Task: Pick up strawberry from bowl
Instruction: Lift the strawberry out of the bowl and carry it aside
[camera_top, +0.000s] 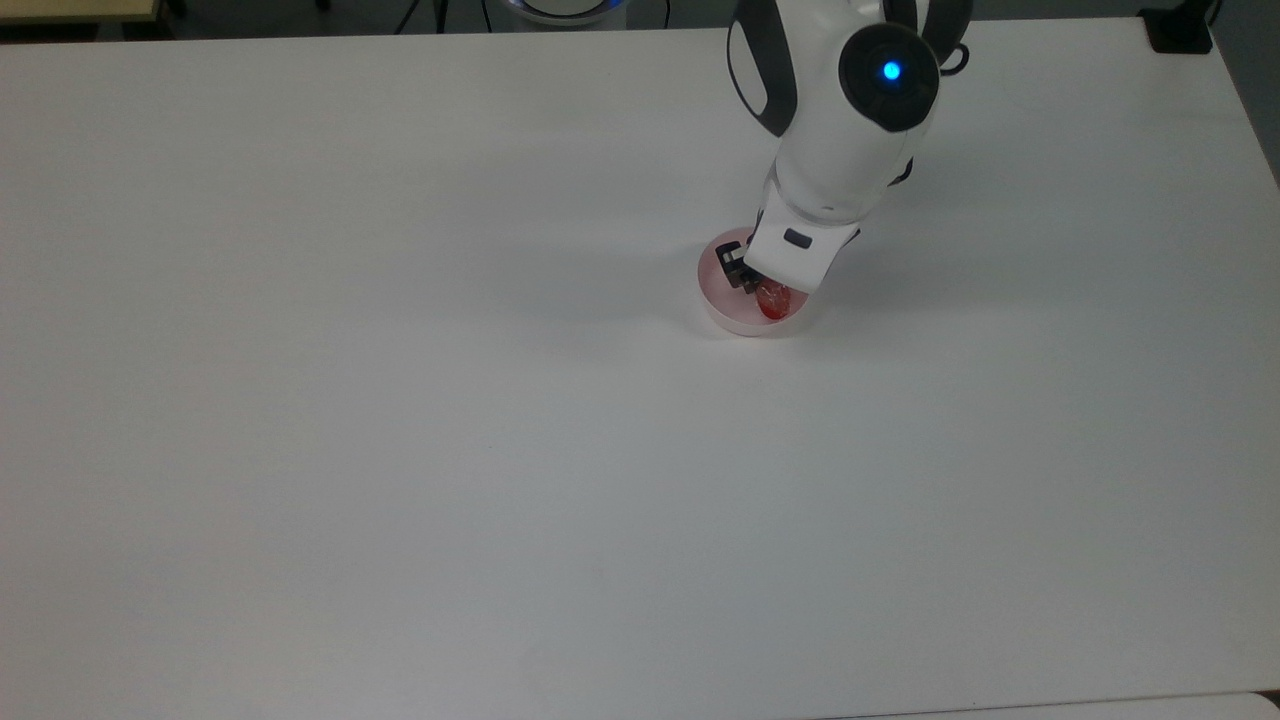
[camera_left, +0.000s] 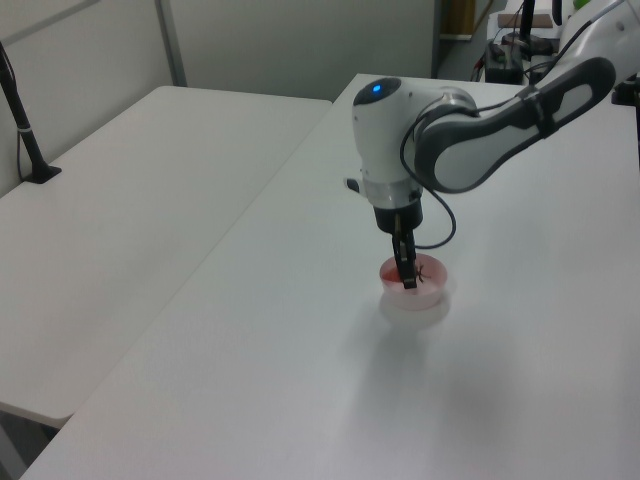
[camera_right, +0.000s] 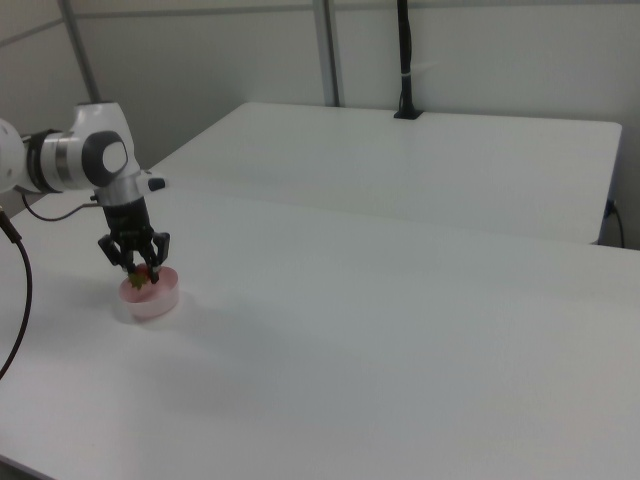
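One glossy strawberry (camera_top: 772, 299), round bowl (camera_top: 722, 310)

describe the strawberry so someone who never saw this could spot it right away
On the big white table, find the white robot arm and follow it down to its hand, just over the small round pale pink plastic bowl. The small glossy red strawberry sits between the fingers, the one bright red thing there.

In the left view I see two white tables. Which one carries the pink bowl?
The table on the left view's right, under the robot arm, carries the bowl. The other table holds a black post.
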